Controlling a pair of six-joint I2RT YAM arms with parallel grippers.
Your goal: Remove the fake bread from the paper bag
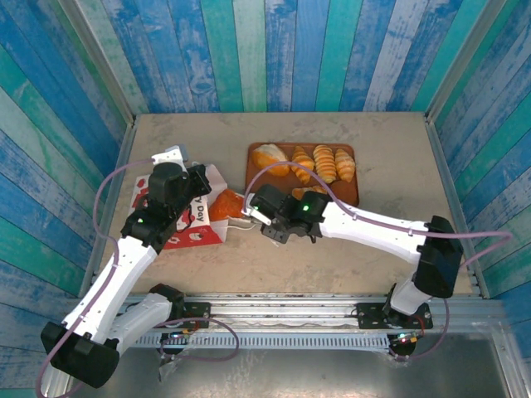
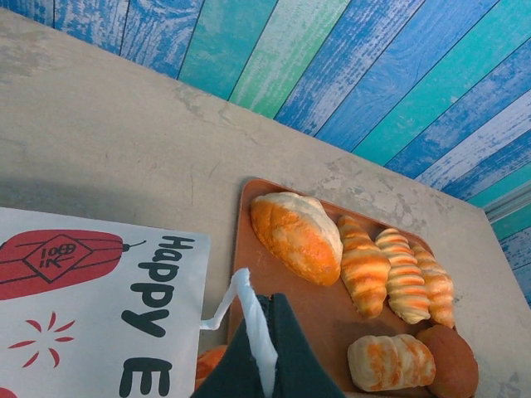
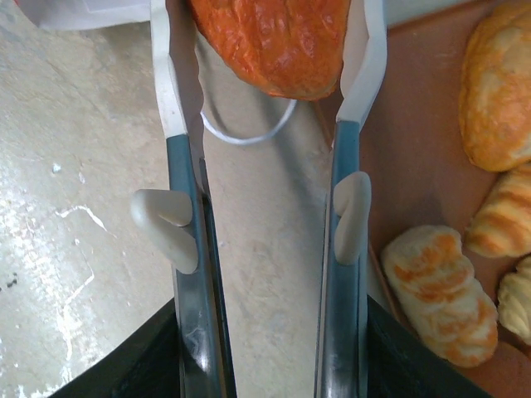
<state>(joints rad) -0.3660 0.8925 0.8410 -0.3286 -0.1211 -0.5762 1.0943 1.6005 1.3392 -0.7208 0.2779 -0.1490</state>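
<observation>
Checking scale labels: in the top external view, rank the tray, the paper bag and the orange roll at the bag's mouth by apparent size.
1. Tray.
2. Paper bag: partly covered, so its gap to the tray is unsure.
3. Orange roll: clearly smallest.

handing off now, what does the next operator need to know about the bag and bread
left gripper: shut on the loop handle of the paper bag, which lies on its side.
right gripper: appears shut on the orange roll at the bag's mouth.
done: six pastries sit on the tray.
to do: carry the roll to the tray; whether more is inside the bag is hidden.
</observation>
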